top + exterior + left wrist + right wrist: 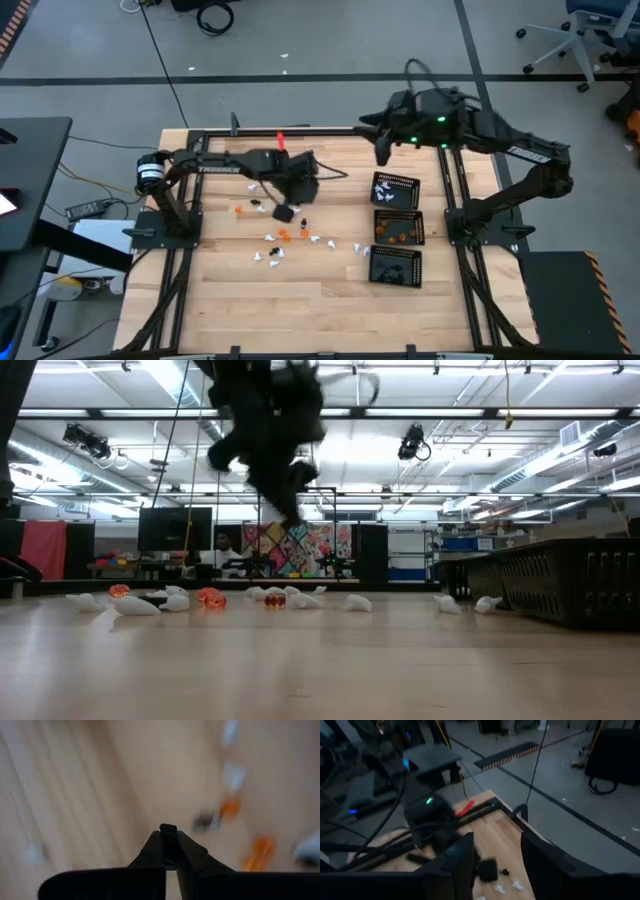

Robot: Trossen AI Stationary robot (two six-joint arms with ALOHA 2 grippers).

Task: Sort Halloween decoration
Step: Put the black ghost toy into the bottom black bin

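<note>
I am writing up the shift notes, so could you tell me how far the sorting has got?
Partly done: the three mesh trays already hold some trinkets. The left gripper is shut on a small black piece above the table. The right gripper waits open. White and orange trinkets remain scattered on the table.

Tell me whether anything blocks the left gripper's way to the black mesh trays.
Nothing visible does. The left gripper, shut on what looks like a black trinket, hangs above the table; only loose trinkets lie flat between it and the trays. The right gripper hovers beside the far tray.
</note>
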